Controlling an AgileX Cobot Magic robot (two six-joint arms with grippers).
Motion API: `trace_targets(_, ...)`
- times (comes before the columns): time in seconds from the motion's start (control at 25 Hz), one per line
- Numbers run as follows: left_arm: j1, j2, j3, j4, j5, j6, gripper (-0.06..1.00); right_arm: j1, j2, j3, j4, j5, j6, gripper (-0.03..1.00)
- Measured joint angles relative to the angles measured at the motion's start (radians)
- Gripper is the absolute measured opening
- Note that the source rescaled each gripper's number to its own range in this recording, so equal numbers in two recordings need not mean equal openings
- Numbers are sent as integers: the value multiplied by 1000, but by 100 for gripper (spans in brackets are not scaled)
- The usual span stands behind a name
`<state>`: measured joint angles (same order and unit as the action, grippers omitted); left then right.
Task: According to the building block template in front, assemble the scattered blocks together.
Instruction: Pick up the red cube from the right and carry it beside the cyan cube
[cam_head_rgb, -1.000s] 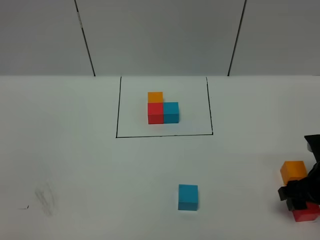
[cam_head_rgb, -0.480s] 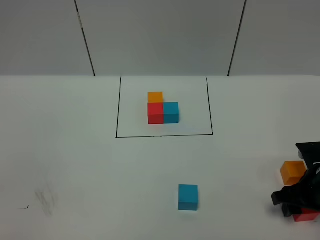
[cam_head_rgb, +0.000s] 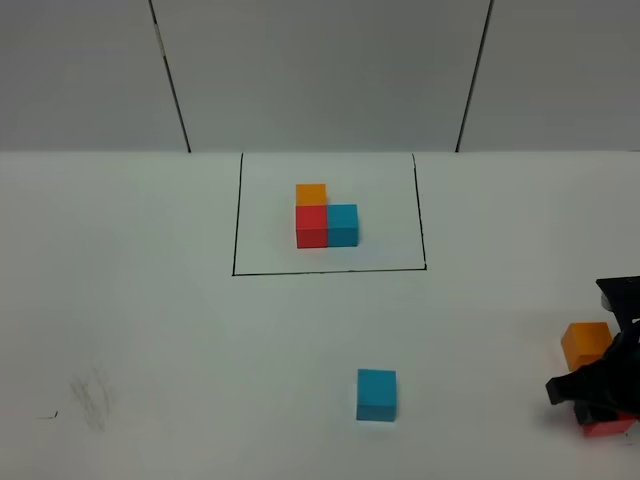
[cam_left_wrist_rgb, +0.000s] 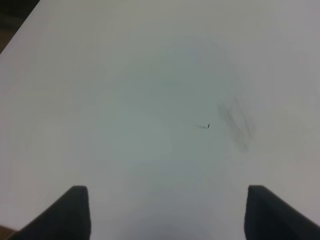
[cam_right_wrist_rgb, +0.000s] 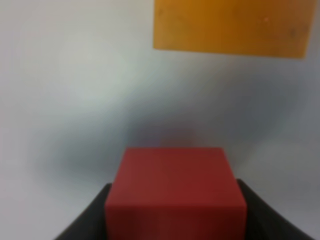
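Right wrist view: right jaws gripped the small red matte cube (cam_right_wrist_rgb: 175, 190) by flat opposite sides (probably light, rigid), just beside the matte orange cube (cam_right_wrist_rgb: 230, 25); left jaws stood wide, empty.

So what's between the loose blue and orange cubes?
Just bare white tabletop between the matte blue cube and matte orange cube; exterior high view.

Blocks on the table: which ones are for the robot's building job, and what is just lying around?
For the job:
- template cluster inside the black outline
- blue cube
- orange cube
- red cube, gripped by the right hand

Just lying about:
- gray smudge on the table
- small black mark beside it
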<state>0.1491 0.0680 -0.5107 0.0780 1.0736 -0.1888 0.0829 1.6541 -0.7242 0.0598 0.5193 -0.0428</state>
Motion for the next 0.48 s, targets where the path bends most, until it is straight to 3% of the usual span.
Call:
trace_targets(0.2,0,0,0,0,0,0,48,44,-227,-7,120,97,-107,2)
trace_targets(0.48,0,0,0,0,0,0,48,316,-352,-168,182,216,-446,2)
